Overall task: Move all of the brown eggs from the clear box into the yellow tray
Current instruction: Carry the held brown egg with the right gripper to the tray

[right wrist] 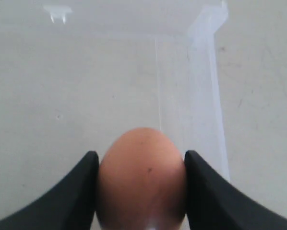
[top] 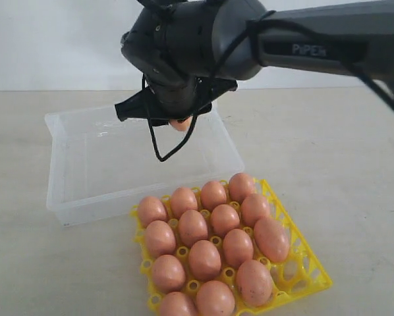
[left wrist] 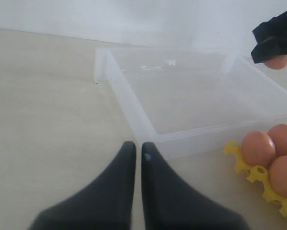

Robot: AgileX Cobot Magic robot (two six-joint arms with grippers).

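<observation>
Brown shell shows between the jaws of your right gripper (top: 178,118): it is pinching one egg (right wrist: 141,177) by its sides, a black finger (right wrist: 76,191) pressed against each flank. That arm reaches in from the right and holds the egg in the air over the far part of the box (top: 85,171), clear of its floor. A black cable (top: 159,148) loops down beside the gripper. The box sits on the pale table (top: 355,164), left of centre, its near right corner just beside the far edge of the tray (top: 315,273). The tray lies near and a little right, turned at an angle to the box, and fifteen eggs (top: 204,259) stand in its cups, packed side by side. One cup (top: 290,268) at the near right corner shows bare yellow lattice. Your left gripper (left wrist: 138,158) is out of the exterior view; its own camera shows the two dark fingers (left wrist: 117,177) pressed almost together with only a thin slit between them, holding nothing, over the table just short of a box wall, with a tray corner in sight beyond.
</observation>
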